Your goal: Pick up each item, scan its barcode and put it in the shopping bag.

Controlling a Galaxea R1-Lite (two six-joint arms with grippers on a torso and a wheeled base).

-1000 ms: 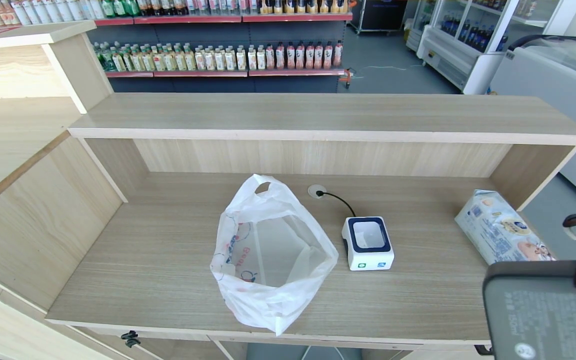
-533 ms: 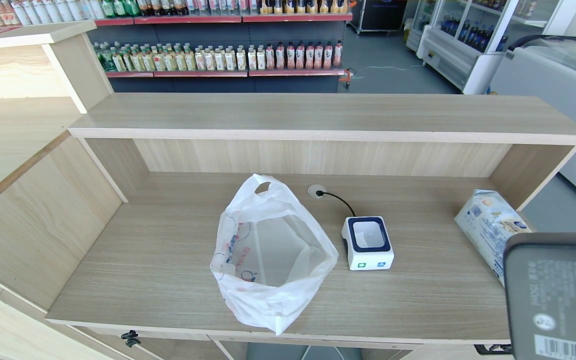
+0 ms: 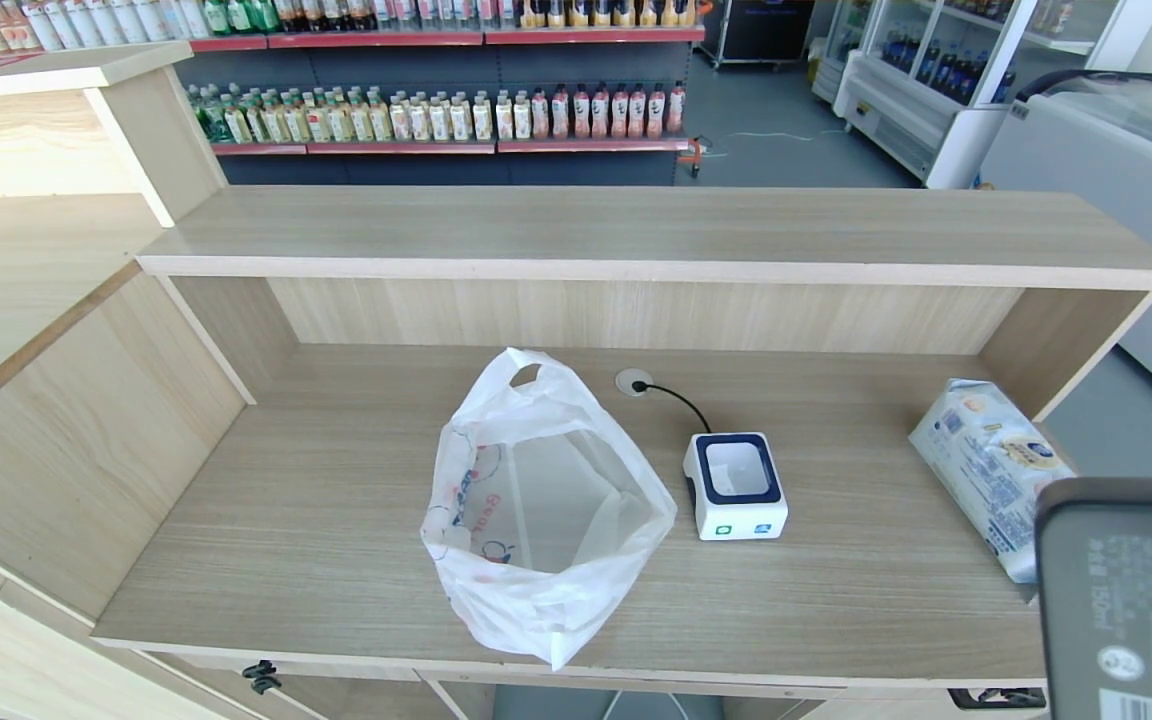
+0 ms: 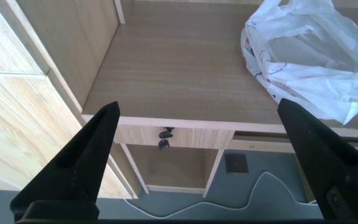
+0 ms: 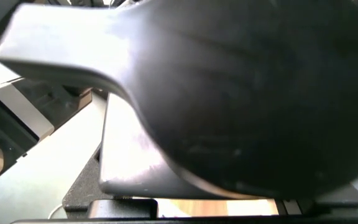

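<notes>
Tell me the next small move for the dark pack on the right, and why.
Probably bring the dark grey pack left over the scanner, barcode side toward its window. The pack hangs off the counter's right end, away from the scanner, with its barcode facing the head camera; the shopping bag beside the scanner looks empty.

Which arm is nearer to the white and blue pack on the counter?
Right: the grey package it carries hangs near the pack, at the counter's right end. The left gripper is off the left front edge, beyond the shopping bag.
</notes>
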